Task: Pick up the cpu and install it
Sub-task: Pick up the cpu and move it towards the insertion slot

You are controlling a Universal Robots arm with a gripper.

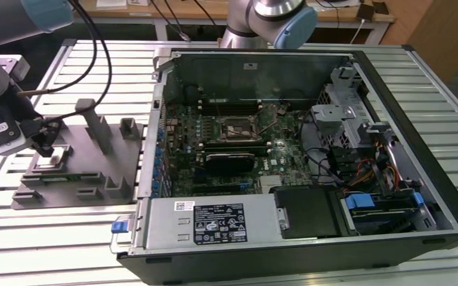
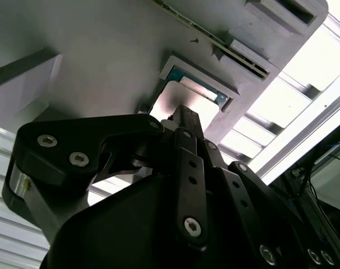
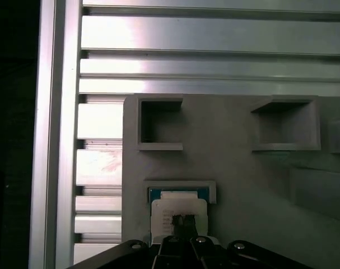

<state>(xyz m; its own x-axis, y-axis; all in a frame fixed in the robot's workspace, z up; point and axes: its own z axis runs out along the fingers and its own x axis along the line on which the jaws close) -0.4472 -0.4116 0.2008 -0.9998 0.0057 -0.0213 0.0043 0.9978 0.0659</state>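
The cpu point(image 3: 178, 208) is a small silvery-white square lying flat in a blue-edged pocket of the grey fixture point(image 3: 231, 168). It also shows in the second wrist view as a pale plate, the cpu point(image 2: 171, 100). My gripper point(image 3: 184, 222) stands straight above its middle, fingertips together and at or just over the chip's top, with no grip on its edges. In the exterior view my gripper point(image 1: 45, 149) hangs over the near-left part of the fixture point(image 1: 78, 173), left of the open computer case. The black-framed socket point(image 1: 241, 128) sits on the motherboard inside the case.
The open computer case point(image 1: 309, 155) lies on its side on the slatted aluminium table point(image 1: 62, 220), with drive bays and cables at the exterior view's right. Upright grey posts point(image 1: 93, 122) rise from the fixture. The base of my own arm point(image 1: 269, 15) stands behind the case.
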